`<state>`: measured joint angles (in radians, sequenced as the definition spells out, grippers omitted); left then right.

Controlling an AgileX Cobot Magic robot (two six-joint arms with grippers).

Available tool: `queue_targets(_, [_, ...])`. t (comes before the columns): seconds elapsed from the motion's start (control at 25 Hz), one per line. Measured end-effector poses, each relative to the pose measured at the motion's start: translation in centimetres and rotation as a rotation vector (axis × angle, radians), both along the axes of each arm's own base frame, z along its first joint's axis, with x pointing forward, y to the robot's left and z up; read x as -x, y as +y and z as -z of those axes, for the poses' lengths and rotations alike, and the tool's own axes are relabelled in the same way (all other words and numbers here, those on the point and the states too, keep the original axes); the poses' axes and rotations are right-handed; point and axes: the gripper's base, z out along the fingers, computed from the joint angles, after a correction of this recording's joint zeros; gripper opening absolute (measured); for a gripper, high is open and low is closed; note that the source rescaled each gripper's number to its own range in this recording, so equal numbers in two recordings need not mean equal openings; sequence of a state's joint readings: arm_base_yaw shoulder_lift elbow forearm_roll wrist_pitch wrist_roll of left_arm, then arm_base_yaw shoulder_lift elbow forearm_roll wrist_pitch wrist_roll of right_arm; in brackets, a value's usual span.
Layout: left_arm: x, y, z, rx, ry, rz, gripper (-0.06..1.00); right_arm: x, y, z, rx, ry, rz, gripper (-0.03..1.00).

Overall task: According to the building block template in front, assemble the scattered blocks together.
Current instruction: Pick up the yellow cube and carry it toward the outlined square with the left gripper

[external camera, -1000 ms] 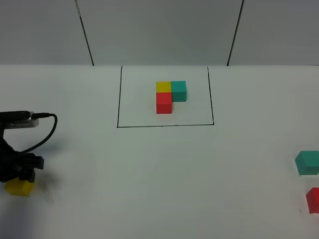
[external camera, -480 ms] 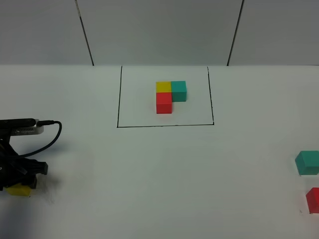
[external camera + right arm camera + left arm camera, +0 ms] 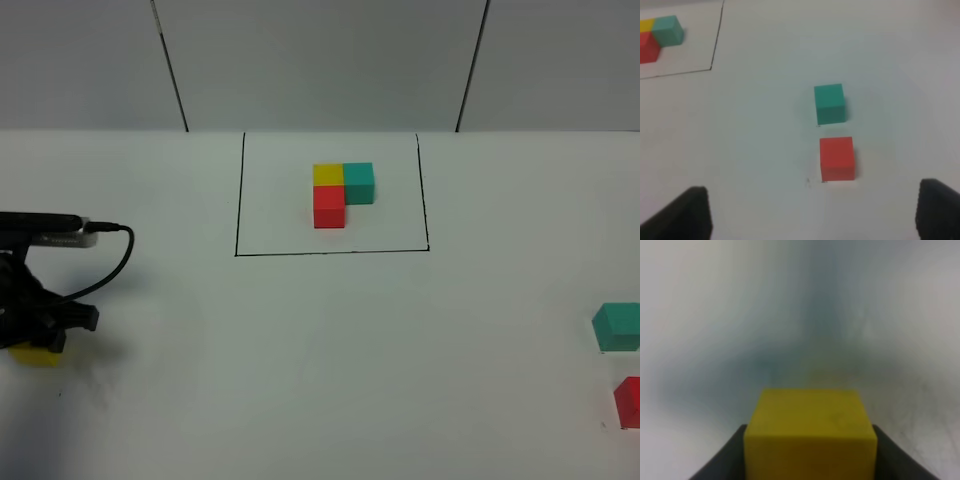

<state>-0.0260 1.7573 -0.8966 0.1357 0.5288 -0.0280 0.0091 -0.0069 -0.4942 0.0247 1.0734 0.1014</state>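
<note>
The building block template (image 3: 343, 190) is an L of yellow, teal and red cubes inside a black drawn rectangle at the back centre; it also shows as the template (image 3: 657, 37) in the right wrist view. At the far left, my left gripper (image 3: 38, 338) is shut on the yellow cube (image 3: 35, 357). In the left wrist view the yellow cube (image 3: 810, 435) fills the space between the dark fingers (image 3: 722, 465). At the right edge lie the teal cube (image 3: 617, 327) and red cube (image 3: 629, 402). My right gripper (image 3: 815, 212) hangs open above and short of the teal cube (image 3: 829, 102) and red cube (image 3: 837, 158).
The white table (image 3: 320, 340) runs back to a pale wall with dark seams (image 3: 170, 65). The left arm's black cable (image 3: 110, 255) loops beside its wrist. The black rectangle line (image 3: 330, 252) marks the template's front border.
The left gripper's fingers have closed onto the yellow cube. The arm and cube have shifted slightly up in the exterior view. The right-hand cubes have not moved.
</note>
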Motion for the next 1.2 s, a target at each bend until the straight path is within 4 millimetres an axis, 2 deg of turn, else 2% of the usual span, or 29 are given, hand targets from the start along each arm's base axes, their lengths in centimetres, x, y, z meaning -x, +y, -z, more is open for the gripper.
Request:
queue_targets(0.12, [-1.2,-2.1,-2.0,-0.020,0.036,0.217,0.00,0.0,0.0,0.0,0.000,0.000,0.000,0.76])
queue_targets(0.32, [-2.2,-7.7,-5.4,0.082,0.049,0.604,0.00,0.0,0.0,0.0,0.000,0.000,0.000,0.76])
queue_targets(0.44, [-1.6,-11.9,-6.9,0.121,0.032,0.838,0.00,0.0,0.0,0.0,0.000,0.000,0.000,0.76])
queue_targets(0.6, [-0.8,-16.4,-7.9,0.103,0.002,1.043,0.00,0.0,0.0,0.0,0.000,0.000,0.000,0.76])
queue_targets(0.72, [-0.4,-19.1,-7.6,0.064,0.007,1.149,0.00,0.0,0.0,0.0,0.000,0.000,0.000,0.76])
queue_targets(0.84, [0.1,-20.9,-6.6,0.017,0.031,1.241,0.00,0.0,0.0,0.0,0.000,0.000,0.000,0.76])
queue_targets(1.2, [-0.1,-23.4,-2.9,-0.033,0.031,1.356,0.00,0.0,0.0,0.0,0.000,0.000,0.000,0.76])
